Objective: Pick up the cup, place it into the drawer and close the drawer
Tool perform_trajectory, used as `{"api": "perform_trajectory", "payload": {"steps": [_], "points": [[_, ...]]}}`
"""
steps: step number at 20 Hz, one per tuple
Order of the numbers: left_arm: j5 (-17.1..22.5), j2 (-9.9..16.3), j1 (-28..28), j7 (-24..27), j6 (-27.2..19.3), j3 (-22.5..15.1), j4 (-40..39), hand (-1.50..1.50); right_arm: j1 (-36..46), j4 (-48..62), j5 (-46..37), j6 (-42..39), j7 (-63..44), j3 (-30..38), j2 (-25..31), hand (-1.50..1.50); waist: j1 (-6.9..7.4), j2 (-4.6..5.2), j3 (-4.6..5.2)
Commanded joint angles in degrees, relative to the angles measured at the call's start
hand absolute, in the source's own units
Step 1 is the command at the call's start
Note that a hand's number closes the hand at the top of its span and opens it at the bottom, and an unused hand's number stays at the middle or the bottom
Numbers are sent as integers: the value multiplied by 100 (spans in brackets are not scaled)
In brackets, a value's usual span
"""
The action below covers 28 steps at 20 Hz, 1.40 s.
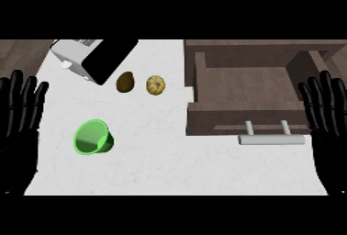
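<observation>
A bright green cup (pixel 93 137) is seen standing upright on the white marbled counter (pixel 169 170), left of centre; glossy, tapered, round rim. Its mouth is turned upward. The wooden drawer (pixel 203 87) w/ metal bar handle (pixel 271 139) is pulled open at right. Left hand (pixel 20 110) & right hand (pixel 324 105) are held at the edges, fingers straight, slightly spread.

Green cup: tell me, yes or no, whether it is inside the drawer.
No, the green cup stands on the white counter, left of the open drawer.
</observation>
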<state>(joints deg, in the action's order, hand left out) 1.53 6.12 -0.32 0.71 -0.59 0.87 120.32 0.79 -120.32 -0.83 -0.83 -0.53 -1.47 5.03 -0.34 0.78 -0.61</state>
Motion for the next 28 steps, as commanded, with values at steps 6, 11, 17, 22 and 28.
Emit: {"api": "perform_trajectory", "payload": {"steps": [6, 11, 17, 22, 28], "points": [[-2187, -598, 1, -176, -2314, 61, -300, -150, 96, 50, 17, -27, -128, -87, -43, -150, 66, -78, 51], [-1646, -608, -821, -710, -4020, -731, -953, -150, -49, 47, 719, -375, -414, -109, -72, -150, -21, -76, 58], [-1558, -611, -1019, -310, -4589, -1092, -1679, -150, 69, -74, 474, -122, -700, -152, -202, -150, 9, -80, 62], [-1588, -612, -897, -629, -4330, -967, -1375, -150, -38, -11, 714, -473, -515, -5, -114, -150, 26, -83, 61], [-1753, -612, -827, -709, -4706, -1170, -1386, -150, -147, -164, 369, -282, -505, -271, -292, -150, 21, -85, 61]]}}
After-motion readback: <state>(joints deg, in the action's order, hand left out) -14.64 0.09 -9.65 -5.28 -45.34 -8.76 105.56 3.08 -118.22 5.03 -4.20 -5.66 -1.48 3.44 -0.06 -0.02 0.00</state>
